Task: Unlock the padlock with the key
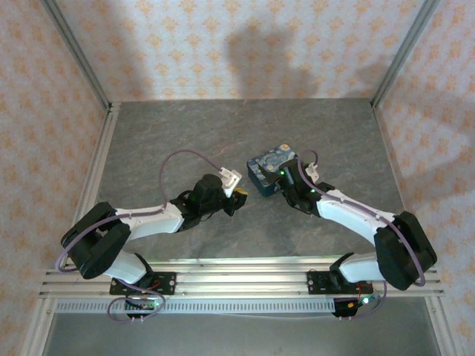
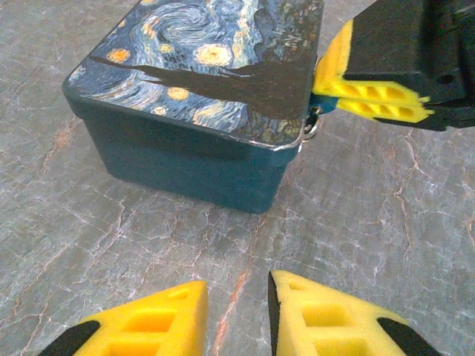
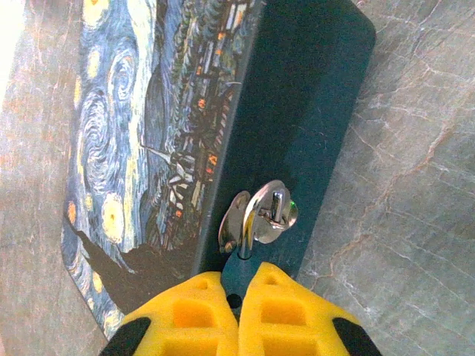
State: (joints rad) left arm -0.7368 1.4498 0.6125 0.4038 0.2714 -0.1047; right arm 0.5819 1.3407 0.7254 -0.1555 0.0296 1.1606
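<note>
Two pincers: right pincer (image 3: 239, 285) clenched on the tiny blue thin-shackled padlock (image 2: 315, 117) hanging off the Starry-Night-print tin box (image 2: 193, 159).
Empty, slightly parted left pincer (image 2: 237, 297); any tug could drag the tin along.

One tin (image 2: 200, 89), one padlock (image 3: 249, 219) (two pincers (image 2: 237, 319) (image 3: 239, 311))

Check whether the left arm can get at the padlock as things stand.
Probably not. The right gripper is shut on the padlock at the tin's latch and covers its body. The left gripper faces the tin's neighbouring side, across bare table.
</note>
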